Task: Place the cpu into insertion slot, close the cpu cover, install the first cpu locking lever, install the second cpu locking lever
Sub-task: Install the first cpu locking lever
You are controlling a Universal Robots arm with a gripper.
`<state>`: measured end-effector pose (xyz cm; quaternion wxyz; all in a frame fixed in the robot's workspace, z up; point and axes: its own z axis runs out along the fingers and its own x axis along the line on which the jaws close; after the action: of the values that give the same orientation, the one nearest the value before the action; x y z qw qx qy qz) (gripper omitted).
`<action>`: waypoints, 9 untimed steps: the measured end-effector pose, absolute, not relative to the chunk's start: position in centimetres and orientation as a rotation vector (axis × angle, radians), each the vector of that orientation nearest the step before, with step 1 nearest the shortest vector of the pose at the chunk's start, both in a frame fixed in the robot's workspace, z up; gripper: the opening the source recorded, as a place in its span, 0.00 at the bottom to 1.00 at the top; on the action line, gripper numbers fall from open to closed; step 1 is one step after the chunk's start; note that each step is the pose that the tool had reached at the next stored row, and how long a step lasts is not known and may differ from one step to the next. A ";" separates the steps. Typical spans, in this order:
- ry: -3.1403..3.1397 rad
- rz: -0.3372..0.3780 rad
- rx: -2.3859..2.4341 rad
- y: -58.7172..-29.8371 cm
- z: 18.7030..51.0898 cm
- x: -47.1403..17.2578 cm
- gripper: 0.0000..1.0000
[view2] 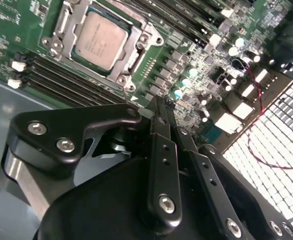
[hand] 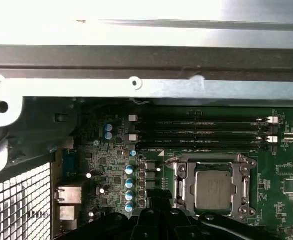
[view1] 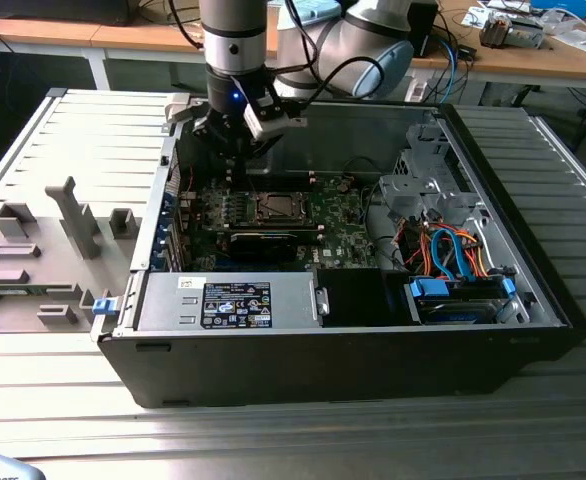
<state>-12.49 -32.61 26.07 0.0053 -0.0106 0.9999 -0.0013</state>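
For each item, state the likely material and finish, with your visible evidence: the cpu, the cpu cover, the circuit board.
The cpu: probably metal, matt silvery-grey; its flat top gives a dull even sheen. The cpu cover: seemingly thin steel, semi-bright; its edges catch light. The circuit board: likely laminate, glossy green coating with fine traces.

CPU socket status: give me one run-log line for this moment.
cpu: seated in insertion slot | cpu cover: down around chip | pincer: above the board beside the socket, holding nothing | levers: state unclear
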 end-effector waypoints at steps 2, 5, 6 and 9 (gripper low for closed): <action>3.131 -0.004 -0.041 -32.5 26.0 -12.9 0.11; 3.130 -0.004 -0.062 -32.1 25.9 -13.2 0.11; 3.130 -0.004 -0.072 -31.9 25.9 -13.2 0.11; 3.129 -0.004 -0.099 -31.5 25.8 -13.2 0.11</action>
<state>-13.23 -31.46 25.83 0.0053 -0.0316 0.9995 -0.0012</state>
